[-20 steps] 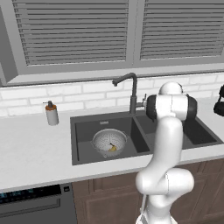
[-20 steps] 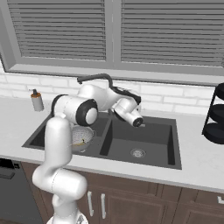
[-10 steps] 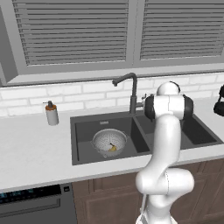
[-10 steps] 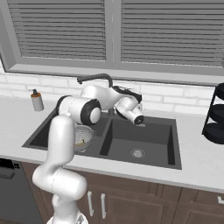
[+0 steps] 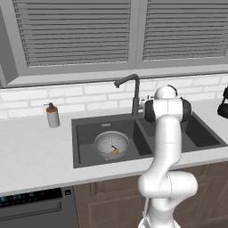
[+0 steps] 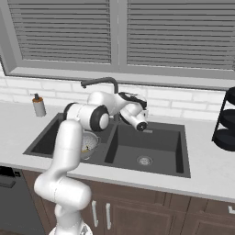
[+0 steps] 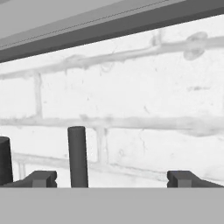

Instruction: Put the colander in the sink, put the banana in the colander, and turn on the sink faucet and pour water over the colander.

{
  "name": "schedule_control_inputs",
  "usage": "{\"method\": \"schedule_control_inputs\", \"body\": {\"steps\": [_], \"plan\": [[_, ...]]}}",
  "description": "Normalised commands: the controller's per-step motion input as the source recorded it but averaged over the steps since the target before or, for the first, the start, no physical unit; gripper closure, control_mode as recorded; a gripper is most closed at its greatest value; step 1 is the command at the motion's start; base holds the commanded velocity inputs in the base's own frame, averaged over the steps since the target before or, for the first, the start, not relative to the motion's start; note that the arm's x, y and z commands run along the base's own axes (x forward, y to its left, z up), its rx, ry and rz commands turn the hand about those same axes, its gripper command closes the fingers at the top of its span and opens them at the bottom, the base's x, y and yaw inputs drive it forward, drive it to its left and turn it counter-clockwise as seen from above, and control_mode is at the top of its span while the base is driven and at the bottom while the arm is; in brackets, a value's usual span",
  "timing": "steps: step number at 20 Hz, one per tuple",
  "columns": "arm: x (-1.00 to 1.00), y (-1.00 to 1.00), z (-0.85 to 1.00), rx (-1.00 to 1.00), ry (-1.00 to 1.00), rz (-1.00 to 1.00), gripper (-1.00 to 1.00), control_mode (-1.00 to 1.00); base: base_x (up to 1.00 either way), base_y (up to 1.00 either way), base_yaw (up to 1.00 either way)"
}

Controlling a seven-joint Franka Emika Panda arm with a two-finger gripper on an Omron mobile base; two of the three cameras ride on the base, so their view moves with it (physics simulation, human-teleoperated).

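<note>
Soap bottle [image 5: 53, 116] stands on counter [image 5: 31, 151] left of sink [image 5: 84, 138].

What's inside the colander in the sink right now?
The banana lies in the colander, in the sink's left basin. The colander's base and the drain beneath are covered.

I see the colander [image 6: 90, 144] in the sink's [image 6: 158, 170] nine o'clock basin, my arm's hand beside the sink faucet [image 6: 99, 82].
</note>
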Motion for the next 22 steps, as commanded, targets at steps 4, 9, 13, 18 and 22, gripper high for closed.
{"method": "schedule_control_inputs", "body": {"steps": [4,9,13,18,22], "plan": [[0.41,0.00,-0.04,0.00,0.00,-0.05,-1.00,-1.00,0.00,0.00,0.00],[0.32,-0.06,0.00,0.00,0.00,0.00,-1.00,-1.00,0.00,0.00,0.00],[0.23,-0.03,0.00,0.00,0.00,0.00,-1.00,-1.00,0.00,0.00,0.00],[0.20,-0.14,-0.01,0.00,0.00,0.00,1.00,-1.00,0.00,0.00,0.00],[0.05,-0.45,-0.06,0.00,0.00,0.00,1.00,-1.00,0.00,0.00,0.00]]}}
